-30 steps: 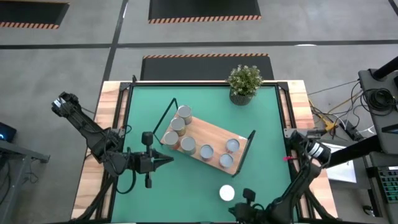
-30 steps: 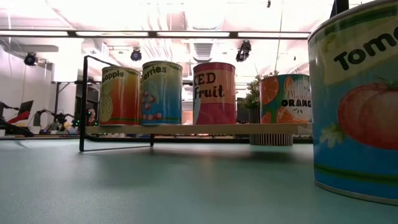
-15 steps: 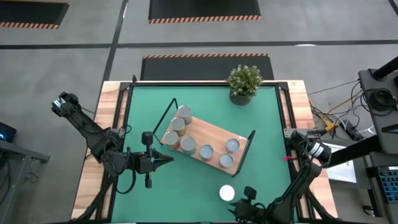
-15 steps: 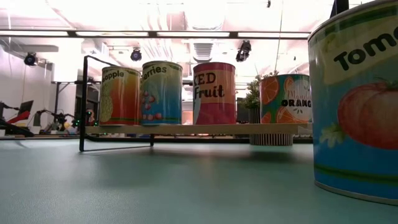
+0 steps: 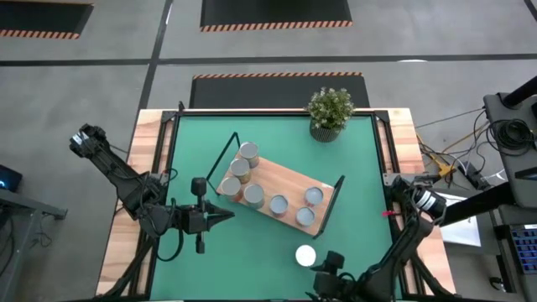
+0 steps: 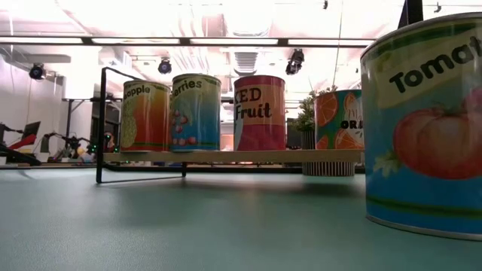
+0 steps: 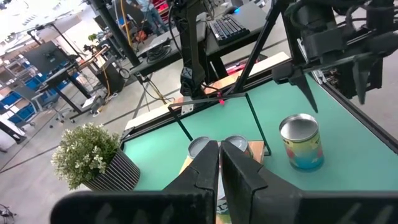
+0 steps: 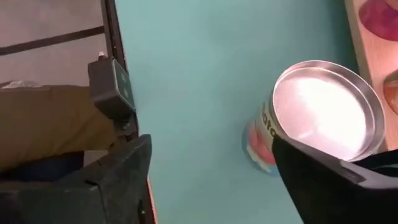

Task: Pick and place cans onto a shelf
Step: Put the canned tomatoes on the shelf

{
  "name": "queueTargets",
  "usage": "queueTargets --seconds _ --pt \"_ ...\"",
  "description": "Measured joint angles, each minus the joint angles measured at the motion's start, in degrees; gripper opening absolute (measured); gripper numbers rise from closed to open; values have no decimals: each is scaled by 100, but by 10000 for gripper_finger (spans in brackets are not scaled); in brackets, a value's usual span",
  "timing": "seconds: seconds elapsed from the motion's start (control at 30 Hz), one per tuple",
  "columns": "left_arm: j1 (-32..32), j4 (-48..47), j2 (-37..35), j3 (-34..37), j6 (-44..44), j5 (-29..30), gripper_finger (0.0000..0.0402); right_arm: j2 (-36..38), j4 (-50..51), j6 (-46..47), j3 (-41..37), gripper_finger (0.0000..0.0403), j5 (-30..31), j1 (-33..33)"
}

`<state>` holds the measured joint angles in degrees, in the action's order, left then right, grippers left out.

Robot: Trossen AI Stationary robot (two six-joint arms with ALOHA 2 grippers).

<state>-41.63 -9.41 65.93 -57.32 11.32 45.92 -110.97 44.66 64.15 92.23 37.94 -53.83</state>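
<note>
The shelf (image 5: 289, 180), a light-wood board with black wire loops, lies at the mat's middle with several cans (image 5: 248, 152) standing upright on it, seen as a row in the low view (image 6: 260, 113). One loose tomato can (image 5: 304, 256) (image 6: 425, 124) stands upright on the green mat near the front edge. My right gripper (image 8: 211, 144) is open just near of it, angled down, and the can (image 8: 323, 112) shows beyond one finger rather than in the gap. My left gripper (image 5: 228, 216) (image 7: 219, 168) is shut and empty, left of the shelf. My right gripper has one finger (image 8: 323, 180) overlapping the tomato can's near rim (image 8: 292, 140), coming slanting down from the table's near side. I cannot tell whether that finger touches the can. The can stands upright on the mat.
A potted green plant (image 5: 329, 113) stands at the mat's far edge, behind the shelf. Wire loops rise at both short ends of the shelf (image 5: 337, 197). Bare mat lies left of the loose can (image 5: 235, 260) and right of the shelf (image 5: 361, 168).
My right gripper has opened beside the loose can, staying nearly in place. The tomato can has slid a little along the mat, away from the front edge and slightly toward the table's left, and stays upright.
</note>
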Motion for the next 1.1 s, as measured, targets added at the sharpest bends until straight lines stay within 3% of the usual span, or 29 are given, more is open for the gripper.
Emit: queueTargets --seconds 0.17,0.4,0.63,1.1 --pt "-1 0 0 0 -1 -1 0 28 165 -99 49 343 -41 38" --pt "-2 0 0 0 -1 1 0 37 844 -18 157 348 13 166" --pt "-2 0 0 0 -1 1 0 115 1018 -124 236 348 599 248" --pt "-2 -2 0 0 -3 1 0 102 1040 -96 142 348 -127 633"
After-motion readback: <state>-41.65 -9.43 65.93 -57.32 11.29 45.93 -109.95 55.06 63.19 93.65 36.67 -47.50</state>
